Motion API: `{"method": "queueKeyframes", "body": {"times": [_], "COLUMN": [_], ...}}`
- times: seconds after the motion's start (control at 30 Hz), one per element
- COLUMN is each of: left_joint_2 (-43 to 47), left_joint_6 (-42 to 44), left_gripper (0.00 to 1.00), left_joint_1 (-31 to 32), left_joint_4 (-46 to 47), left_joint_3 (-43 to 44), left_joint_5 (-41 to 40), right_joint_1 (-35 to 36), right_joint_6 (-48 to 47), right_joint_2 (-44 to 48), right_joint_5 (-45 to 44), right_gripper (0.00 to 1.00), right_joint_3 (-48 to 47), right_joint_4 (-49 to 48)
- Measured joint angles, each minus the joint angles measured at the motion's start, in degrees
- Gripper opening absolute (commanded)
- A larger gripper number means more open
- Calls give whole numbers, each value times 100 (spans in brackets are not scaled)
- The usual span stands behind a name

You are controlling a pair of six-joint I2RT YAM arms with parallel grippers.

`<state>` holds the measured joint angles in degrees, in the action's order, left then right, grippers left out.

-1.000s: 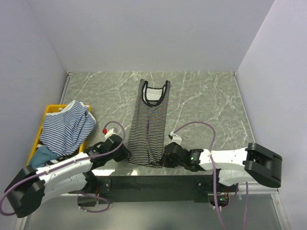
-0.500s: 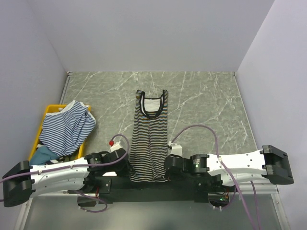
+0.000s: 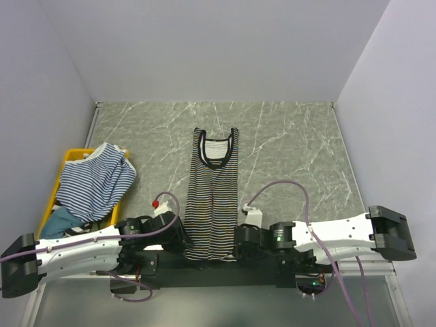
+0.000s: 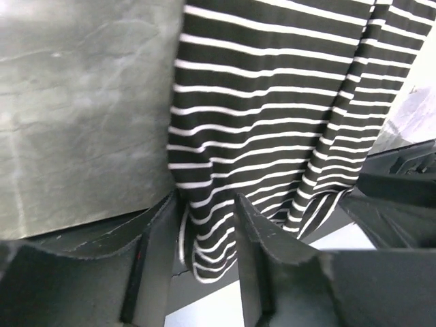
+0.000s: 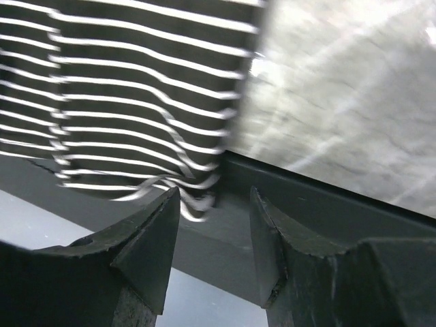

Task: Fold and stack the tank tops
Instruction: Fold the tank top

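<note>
- A black rail (image 3: 211,264) runs along the near edge of the table (image 3: 293,136), and both arms lie low over it, reaching inward from either side.
- The left arm (image 3: 82,248) ends at the near left corner of the black-and-white tank top (image 3: 212,197). The left jaws stand apart. Their dark fingers (image 4: 153,252) flank the hem corner, which sags loosely between them without being pinched.
- The right arm (image 3: 327,235) ends at the near right corner of the same top. The right jaws are also parted. The wavy hem corner sits at the tip of one finger (image 5: 146,238), and the other finger is clear of the cloth.
- The hem of this top hangs just past the table's near edge, over the rail.
- From there the top lies flat and lengthwise up the middle of the table as a narrow strip, with lengthwise creases down its body.
- Its black-trimmed neckline and straps point toward the far wall.
- To the left, well apart from it, a yellow bin (image 3: 71,155) sits against the left wall.
- The blue-and-white tank top (image 3: 95,180) is heaped unfolded in the bin, spilling over its right rim.
- A plain blue cloth (image 3: 60,221) shows beneath that heap at the bin's near end.
</note>
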<state>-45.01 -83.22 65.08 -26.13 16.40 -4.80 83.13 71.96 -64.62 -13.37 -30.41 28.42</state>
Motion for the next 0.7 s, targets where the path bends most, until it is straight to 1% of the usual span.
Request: {"method": "queueKeyframes", "body": {"times": [0.1, 0.2, 0.33, 0.43, 0.53, 0.57, 0.63, 0.67, 0.7], "left_joint_2": [197, 208, 201, 199, 175, 175, 175, 175, 175], "left_joint_6": [-2, -2, 0, 44, 101, 103, 107, 101, 94], "left_gripper": [47, 54, 54, 51, 45, 39, 35, 28, 25], "left_joint_1": [0, 0, 0, 0, 0, 0, 15, 37, 68], "left_joint_4": [-260, -391, -376, -378, -387, -389, -382, -372, -354], "left_joint_3": [0, 0, 0, 0, 0, 0, -20, -37, -66], "left_joint_5": [-2, 28, 92, 101, 131, 138, 225, 304, 378], "right_joint_1": [15, 28, 111, 177, 208, 214, 223, 223, 223], "right_joint_6": [264, 470, 610, 675, 728, 748, 789, 800, 813], "right_joint_2": [332, 501, 428, 310, 214, 205, 205, 205, 205], "right_joint_5": [103, 157, 229, 262, 297, 304, 330, 337, 339], "right_gripper": [53, 53, 53, 51, 44, 39, 36, 30, 27], "right_joint_3": [444, 610, 614, 616, 610, 610, 610, 610, 610], "right_joint_4": [-146, -343, -551, -721, -835, -835, -835, -837, -835]}}
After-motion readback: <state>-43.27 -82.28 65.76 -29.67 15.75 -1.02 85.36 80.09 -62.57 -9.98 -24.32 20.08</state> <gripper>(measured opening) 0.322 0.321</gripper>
